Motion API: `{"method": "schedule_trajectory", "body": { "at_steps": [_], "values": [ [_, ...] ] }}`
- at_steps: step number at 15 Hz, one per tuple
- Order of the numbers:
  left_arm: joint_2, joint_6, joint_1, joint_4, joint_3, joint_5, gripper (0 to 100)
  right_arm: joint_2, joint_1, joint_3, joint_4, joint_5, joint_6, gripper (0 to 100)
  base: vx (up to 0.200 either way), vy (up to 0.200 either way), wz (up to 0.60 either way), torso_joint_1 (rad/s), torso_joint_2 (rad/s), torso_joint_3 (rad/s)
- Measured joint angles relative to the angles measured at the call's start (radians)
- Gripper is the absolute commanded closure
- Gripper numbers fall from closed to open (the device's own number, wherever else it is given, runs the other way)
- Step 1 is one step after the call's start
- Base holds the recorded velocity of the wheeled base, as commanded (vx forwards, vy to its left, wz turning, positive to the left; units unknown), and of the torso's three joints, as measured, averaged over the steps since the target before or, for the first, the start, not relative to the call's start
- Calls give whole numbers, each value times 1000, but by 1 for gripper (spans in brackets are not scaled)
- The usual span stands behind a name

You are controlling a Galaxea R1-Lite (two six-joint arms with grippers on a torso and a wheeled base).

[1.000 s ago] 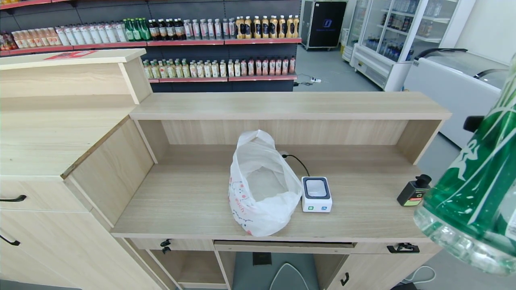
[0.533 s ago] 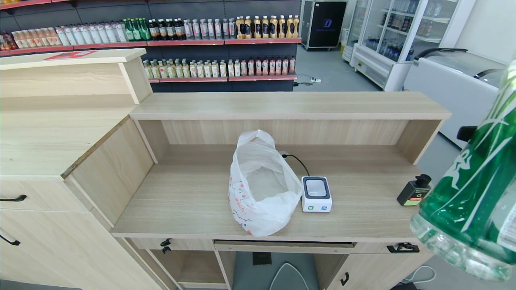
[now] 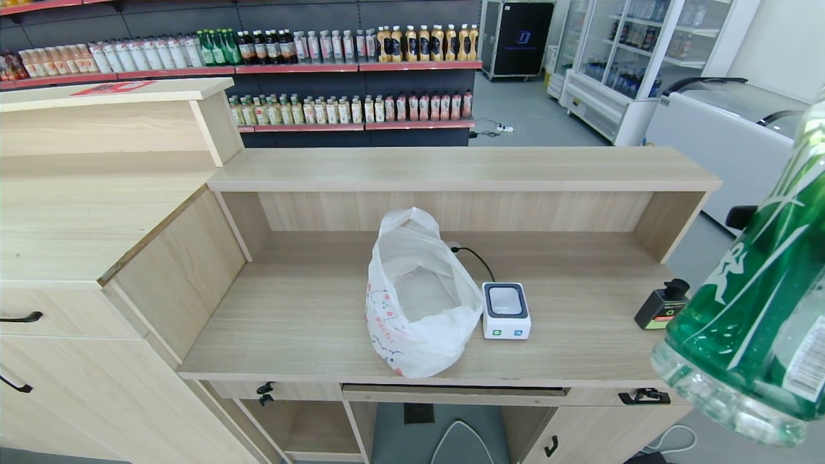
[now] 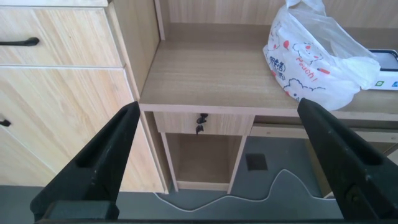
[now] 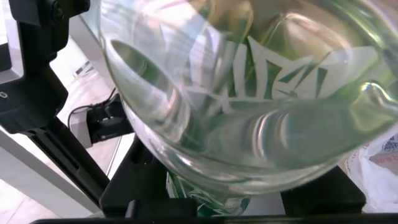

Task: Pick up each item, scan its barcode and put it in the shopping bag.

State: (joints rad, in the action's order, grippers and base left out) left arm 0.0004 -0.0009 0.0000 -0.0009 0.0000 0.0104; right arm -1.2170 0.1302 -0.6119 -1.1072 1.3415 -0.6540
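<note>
Bottle (image 3: 747, 309) is held aloft by the right hand (image 5: 230, 196), clamped on it, well apart from the scanner (image 3: 506, 310) on the table (image 3: 290, 335); its white label patch (image 3: 809, 367) should be turned to the scanner before the shopping bag (image 3: 416, 296) is approached. Left hand (image 4: 217, 162), spread and empty, is shown by its wrist view, the patch by the head view

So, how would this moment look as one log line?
right pincer: shut on green bottle | left pincer: open | scanner: beside shopping bag on counter
</note>
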Motion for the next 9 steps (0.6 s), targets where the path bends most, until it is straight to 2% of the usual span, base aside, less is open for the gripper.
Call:
{"method": "schedule_trajectory", "body": {
  "at_steps": [9],
  "values": [
    [0, 1, 0, 0, 0, 0, 0, -10, 39, -5, 17, 2, 4, 100, 0, 0, 0, 0, 0, 0]
  ]
}}
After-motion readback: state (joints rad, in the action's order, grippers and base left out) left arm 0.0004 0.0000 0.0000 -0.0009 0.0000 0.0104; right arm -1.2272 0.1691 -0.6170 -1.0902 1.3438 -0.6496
